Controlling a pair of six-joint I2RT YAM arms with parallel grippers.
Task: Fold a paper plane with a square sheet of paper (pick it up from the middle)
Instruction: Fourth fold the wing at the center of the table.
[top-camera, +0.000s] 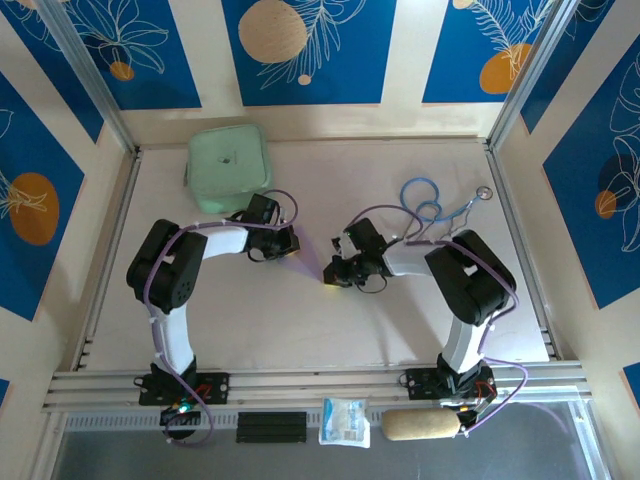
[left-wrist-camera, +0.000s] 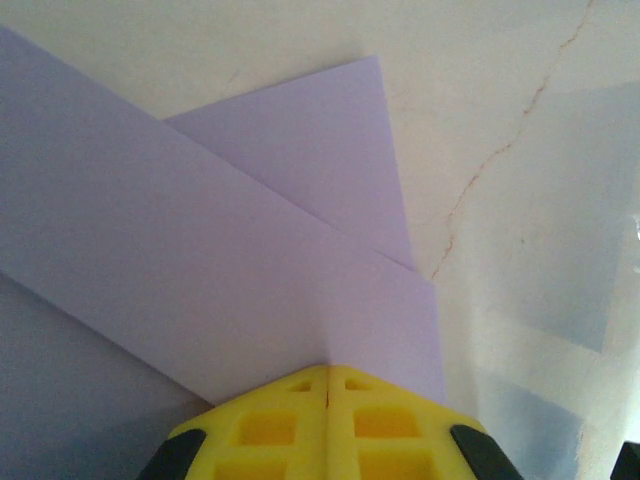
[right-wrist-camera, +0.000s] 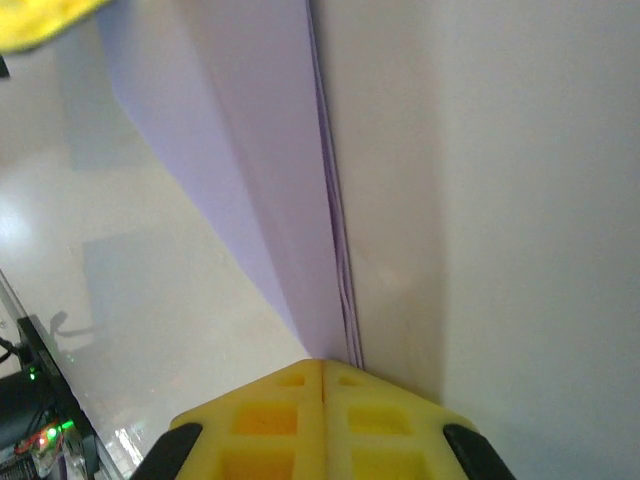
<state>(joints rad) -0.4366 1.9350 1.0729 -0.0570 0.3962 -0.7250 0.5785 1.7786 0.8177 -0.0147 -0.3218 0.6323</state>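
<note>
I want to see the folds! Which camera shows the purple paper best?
The left wrist view: the lilac paper spreads wide, its folded flaps clear. The right wrist view shows it narrowing to a point at the fingers; the top view shows a tiny sliver.

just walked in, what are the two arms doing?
Both arms are folding a lilac paper between them at the middle of the table. The left gripper is shut on one edge, next to a diagonal flap that is already folded over. The right gripper is shut on a layered, creased edge. It is not a finished dart yet. The mint-green pouch sits apart at the far left.
</note>
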